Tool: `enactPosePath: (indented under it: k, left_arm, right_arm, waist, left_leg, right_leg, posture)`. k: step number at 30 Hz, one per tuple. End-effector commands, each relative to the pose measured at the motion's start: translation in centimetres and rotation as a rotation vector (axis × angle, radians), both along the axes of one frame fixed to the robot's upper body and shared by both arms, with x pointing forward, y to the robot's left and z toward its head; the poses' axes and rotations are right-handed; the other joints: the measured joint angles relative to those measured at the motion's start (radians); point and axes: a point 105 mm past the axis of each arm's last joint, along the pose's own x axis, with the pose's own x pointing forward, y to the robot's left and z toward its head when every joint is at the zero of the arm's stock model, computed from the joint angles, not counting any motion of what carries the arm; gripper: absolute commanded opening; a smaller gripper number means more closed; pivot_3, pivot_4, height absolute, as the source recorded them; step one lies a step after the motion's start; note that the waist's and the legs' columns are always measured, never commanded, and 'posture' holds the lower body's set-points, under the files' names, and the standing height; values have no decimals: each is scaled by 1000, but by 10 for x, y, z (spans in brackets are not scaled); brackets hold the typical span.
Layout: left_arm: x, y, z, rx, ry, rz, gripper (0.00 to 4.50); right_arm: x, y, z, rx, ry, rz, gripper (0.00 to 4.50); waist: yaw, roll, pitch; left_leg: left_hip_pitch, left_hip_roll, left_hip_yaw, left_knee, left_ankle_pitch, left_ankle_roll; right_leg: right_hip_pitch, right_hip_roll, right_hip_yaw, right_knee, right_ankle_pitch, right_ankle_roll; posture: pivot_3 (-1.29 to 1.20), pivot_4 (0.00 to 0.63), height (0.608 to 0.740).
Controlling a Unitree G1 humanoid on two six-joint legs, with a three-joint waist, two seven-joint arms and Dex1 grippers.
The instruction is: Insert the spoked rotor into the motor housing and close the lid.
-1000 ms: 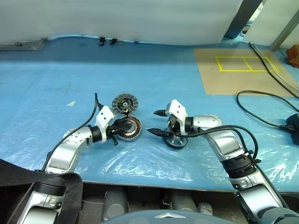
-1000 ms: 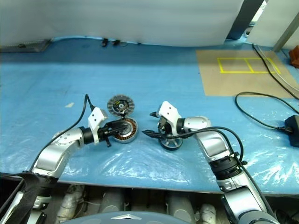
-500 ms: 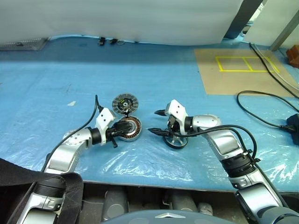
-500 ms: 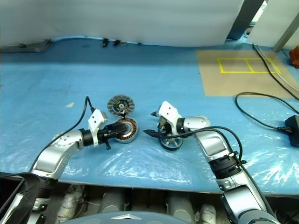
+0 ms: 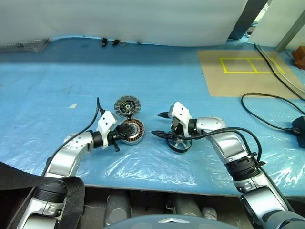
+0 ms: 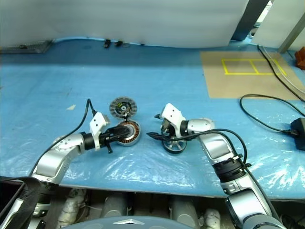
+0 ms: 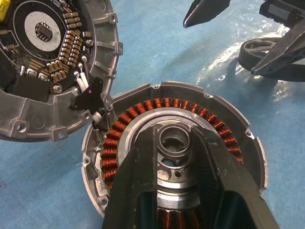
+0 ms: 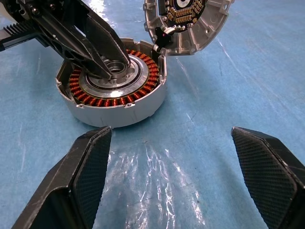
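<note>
Copper-wound housing [image 5: 132,131] sits on blue worktop [image 5: 57,95], lid [image 5: 127,105] touching behind. Left end effector [image 7: 174,157] nearly closed over its hub. Right end effector [image 5: 159,125] wide open, empty, above rotor [image 5: 178,144].

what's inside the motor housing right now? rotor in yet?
No rotor. The motor housing holds its copper windings around a silver hub, with the left gripper fingers reaching over the centre and covering the near windings. The spoked rotor lies on the blue sheet beneath the open right gripper.
</note>
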Motion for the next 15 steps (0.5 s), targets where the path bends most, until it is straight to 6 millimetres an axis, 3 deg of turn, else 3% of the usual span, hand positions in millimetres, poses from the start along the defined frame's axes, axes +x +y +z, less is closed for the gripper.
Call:
enactPosePath:
  k: [1,15]
  left_arm:
    - [-3,5,-5,28,15,11,668]
    - [2,4,-7,44,-6,26,668]
  right_arm:
    - [0,4,10,8,-43,23,4194]
    - [2,4,11,13,-48,17,4194]
  waist:
    - [0,0,0]
    - [0,0,0]
  left_leg:
    - [0,0,0,0,0,0]
    - [0,0,0,0,0,0]
  right_leg:
    - [0,0,0,0,0,0]
    - [0,0,0,0,0,0]
  posture:
    - [0,150,740]
    - [0,150,740]
